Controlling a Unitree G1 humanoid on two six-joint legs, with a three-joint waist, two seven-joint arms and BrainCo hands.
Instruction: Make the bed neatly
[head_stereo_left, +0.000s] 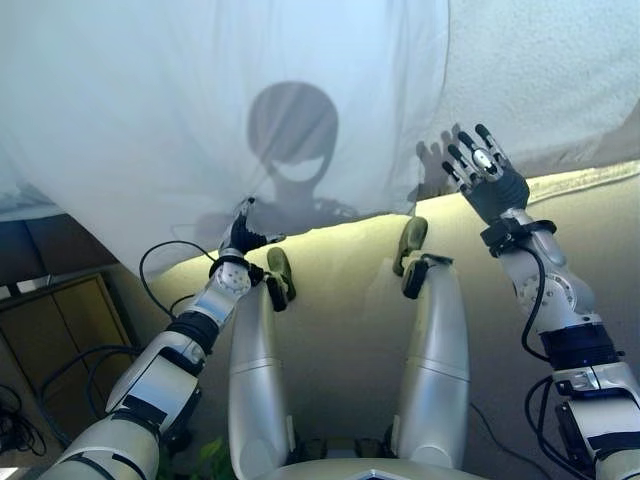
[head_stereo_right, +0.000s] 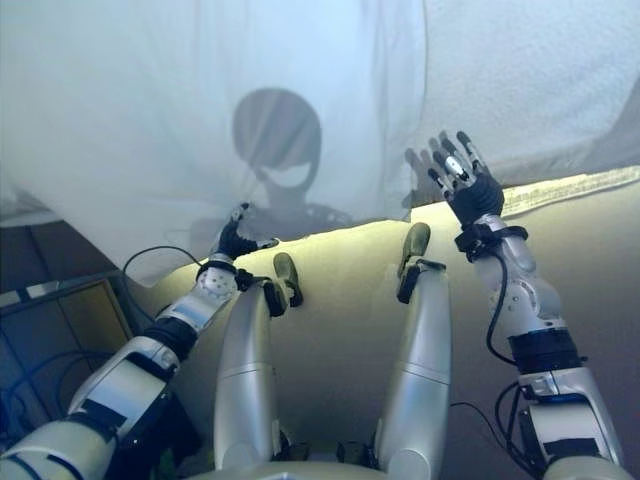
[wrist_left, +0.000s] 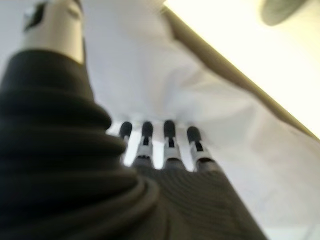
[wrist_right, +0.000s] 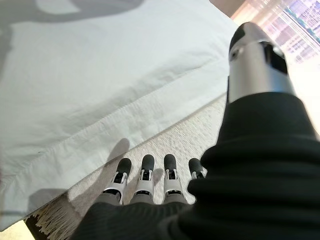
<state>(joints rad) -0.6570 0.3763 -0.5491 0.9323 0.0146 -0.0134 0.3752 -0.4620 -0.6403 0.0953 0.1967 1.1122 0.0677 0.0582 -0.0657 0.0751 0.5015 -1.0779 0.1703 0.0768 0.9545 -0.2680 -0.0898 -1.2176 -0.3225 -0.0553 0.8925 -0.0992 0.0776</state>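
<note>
A white sheet (head_stereo_left: 200, 110) covers most of the bed and hangs over its near edge. To its right, the textured white mattress cover (head_stereo_left: 540, 70) lies bare; the sheet's hemmed edge (wrist_right: 115, 112) runs across it. My left hand (head_stereo_left: 240, 236) is at the sheet's lower edge, with straight fingers (wrist_left: 169, 137) whose tips touch the cloth. My right hand (head_stereo_left: 490, 175) is raised with spread fingers (wrist_right: 145, 175) near the bed's edge, over the bare cover just right of the sheet. It holds nothing.
A wooden box (head_stereo_left: 60, 330) stands on the floor at the lower left, beside the bed's dark side (head_stereo_left: 40, 240). The bed's near edge (head_stereo_left: 590, 178) runs across the middle. Beige floor (head_stereo_left: 340, 330) lies in front of the bed.
</note>
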